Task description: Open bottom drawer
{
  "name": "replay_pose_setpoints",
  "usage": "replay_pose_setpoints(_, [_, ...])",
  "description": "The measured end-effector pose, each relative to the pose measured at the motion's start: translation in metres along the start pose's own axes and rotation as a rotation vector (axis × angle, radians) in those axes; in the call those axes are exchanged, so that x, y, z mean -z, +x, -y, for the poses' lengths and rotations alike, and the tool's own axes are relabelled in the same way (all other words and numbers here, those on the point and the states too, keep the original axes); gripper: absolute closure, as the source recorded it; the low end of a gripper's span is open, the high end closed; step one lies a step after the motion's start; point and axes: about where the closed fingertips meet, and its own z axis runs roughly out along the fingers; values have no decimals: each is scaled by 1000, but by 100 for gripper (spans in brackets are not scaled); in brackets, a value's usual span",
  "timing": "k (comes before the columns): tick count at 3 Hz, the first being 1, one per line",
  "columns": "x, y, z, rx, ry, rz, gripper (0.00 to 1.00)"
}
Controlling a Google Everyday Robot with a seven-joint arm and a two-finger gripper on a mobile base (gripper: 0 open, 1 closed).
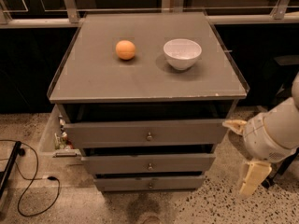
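The grey cabinet (145, 80) has three drawers. The bottom drawer (121, 184) is the lowest, with a flat grey front and a small round metal knob (150, 185). Its front sits a little back from the middle drawer (117, 164) above it, and its inside is not visible. My white arm (273, 132) comes in from the right edge. My gripper (252, 177) hangs low at the right of the cabinet, about level with the bottom drawer, apart from it and holding nothing that I can see.
An orange (125, 50) and a white bowl (182, 53) sit on the cabinet top. The top drawer (107, 133) stands slightly out. A side bin with small items (58, 136) is at the cabinet's left. A black cable (32, 181) lies on the speckled floor at left.
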Motion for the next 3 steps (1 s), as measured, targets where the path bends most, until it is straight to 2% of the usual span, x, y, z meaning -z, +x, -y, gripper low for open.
replay_pose_setpoints(1, [-47,22,5,2,-43,43,0])
replay_pose_setpoints(3, [-57,24,3,-2,-64,49,0])
